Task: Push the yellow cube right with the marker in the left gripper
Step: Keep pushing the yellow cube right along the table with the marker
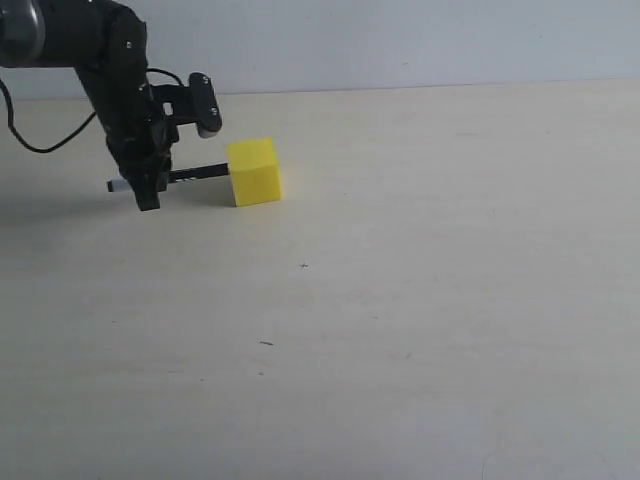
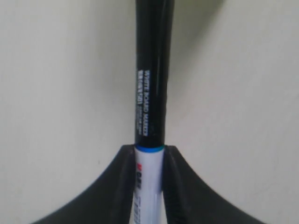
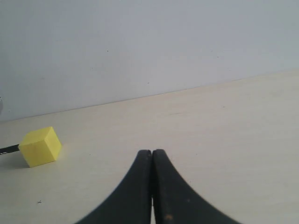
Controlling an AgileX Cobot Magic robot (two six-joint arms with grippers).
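Observation:
The yellow cube (image 1: 254,172) rests on the pale table at the upper left of the exterior view; it also shows in the right wrist view as the yellow cube (image 3: 40,146). My left gripper (image 1: 148,190) is shut on the marker (image 1: 195,174), which lies level and points right, its black cap end touching the cube's left face. In the left wrist view the marker (image 2: 152,107) runs out from between the fingers (image 2: 125,186), white barrel gripped, black cap ahead. My right gripper (image 3: 152,153) is shut with nothing in it, well away from the cube.
The pale wooden table (image 1: 420,300) stretches wide to the right of the cube. A light wall (image 1: 400,40) rises behind the table's far edge. A black cable (image 1: 40,140) loops off the left arm.

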